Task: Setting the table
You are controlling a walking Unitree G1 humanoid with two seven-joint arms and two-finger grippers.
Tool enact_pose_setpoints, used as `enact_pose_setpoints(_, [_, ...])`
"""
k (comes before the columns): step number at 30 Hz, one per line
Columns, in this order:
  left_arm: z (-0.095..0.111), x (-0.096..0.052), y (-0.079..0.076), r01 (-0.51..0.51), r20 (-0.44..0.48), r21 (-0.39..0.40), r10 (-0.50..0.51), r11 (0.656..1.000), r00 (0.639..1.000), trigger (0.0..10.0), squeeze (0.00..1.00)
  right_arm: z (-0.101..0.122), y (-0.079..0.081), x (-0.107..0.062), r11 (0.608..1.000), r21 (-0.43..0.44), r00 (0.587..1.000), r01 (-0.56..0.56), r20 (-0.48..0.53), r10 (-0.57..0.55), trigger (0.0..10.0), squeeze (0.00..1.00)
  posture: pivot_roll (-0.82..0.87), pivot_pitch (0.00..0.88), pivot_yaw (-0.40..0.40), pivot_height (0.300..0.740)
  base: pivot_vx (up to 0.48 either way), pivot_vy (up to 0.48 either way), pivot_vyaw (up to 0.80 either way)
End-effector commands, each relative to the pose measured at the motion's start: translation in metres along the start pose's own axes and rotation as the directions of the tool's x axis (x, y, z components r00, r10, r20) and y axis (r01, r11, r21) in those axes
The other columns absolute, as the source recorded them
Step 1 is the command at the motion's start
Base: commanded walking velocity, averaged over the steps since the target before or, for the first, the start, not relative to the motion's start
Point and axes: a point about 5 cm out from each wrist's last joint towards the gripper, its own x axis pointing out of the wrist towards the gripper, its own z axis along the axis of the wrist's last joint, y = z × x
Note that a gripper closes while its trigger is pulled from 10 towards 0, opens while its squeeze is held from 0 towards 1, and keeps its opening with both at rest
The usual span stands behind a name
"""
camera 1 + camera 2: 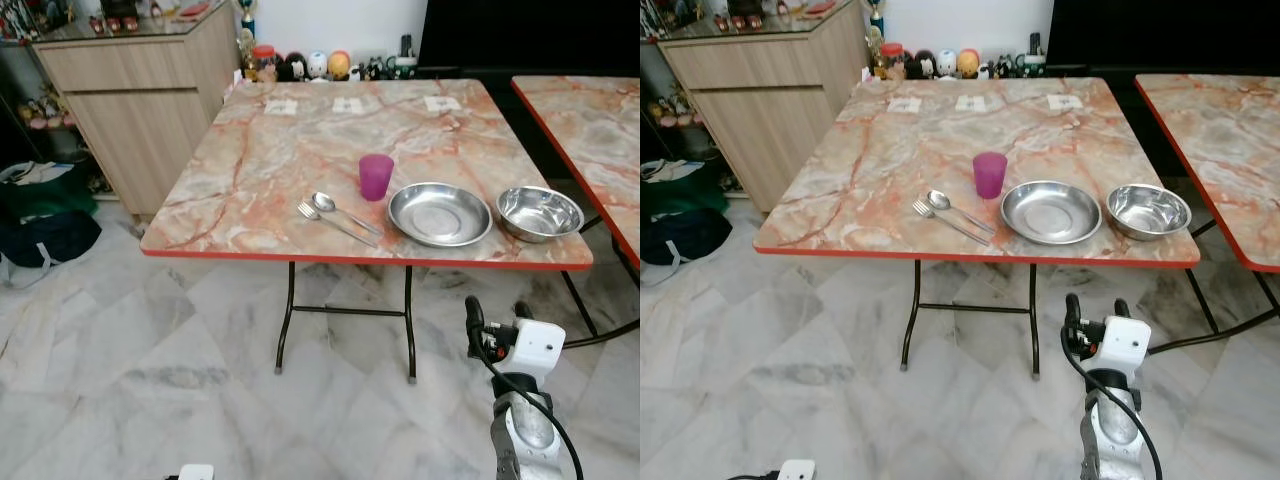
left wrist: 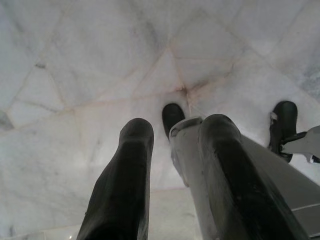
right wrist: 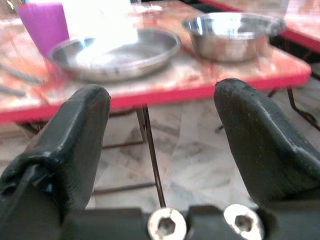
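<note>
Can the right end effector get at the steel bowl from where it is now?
Probably yes. The right end effector is open, raised before the table's red edge, higher than the tabletop. The steel bowl stands at that near corner beside the plate, nothing in front of it. It must reach forward first.

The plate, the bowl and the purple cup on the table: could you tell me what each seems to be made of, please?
The plate and the bowl look like polished metal, probably stainless steel: silvery, with bright reflections. The purple cup looks like plastic: evenly coloured, slightly translucent and matte, though that is less certain.
</note>
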Motion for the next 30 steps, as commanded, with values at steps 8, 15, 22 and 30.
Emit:
enact_pose_setpoints(8, [-0.008, -0.003, 0.014, -0.02, -0.021, 0.022, 0.02, 1.0, 1.0, 10.0, 0.0, 0.019, 0.013, 0.006, 0.999, 0.037, 0.999, -0.012, 0.034, 0.01, 10.0, 0.0, -0.1, 0.0, 0.023, 0.74, 0.355, 0.0, 0.0])
enact_pose_setpoints(15, [-0.01, -0.003, 0.01, -0.021, -0.018, 0.034, 0.022, 0.999, 1.0, 10.0, 0.0, 0.022, 0.017, 0.006, 0.999, 0.046, 1.0, -0.014, 0.028, 0.012, 10.0, 0.0, -0.1, 0.0, 0.021, 0.74, 0.277, 0.0, 0.0])
enact_pose_setpoints(22, [-0.01, -0.003, 0.012, -0.025, -0.016, 0.036, 0.025, 0.999, 1.0, 10.0, 0.0, 0.034, 0.014, 0.001, 0.993, 0.103, 0.998, 0.06, 0.029, -0.064, 10.0, 0.0, -0.1, 0.0, 0.022, 0.74, 0.0, 0.0, 0.0])
enact_pose_setpoints(30, [-0.01, -0.004, 0.018, -0.036, -0.018, 0.024, 0.036, 0.999, 0.999, 10.0, 0.0, 0.049, 0.002, -0.008, 0.968, 0.166, 0.982, 0.188, -0.001, -0.191, 10.0, 0.0, -0.1, 0.0, 0.015, 0.74, 0.0, 0.0, 0.0])
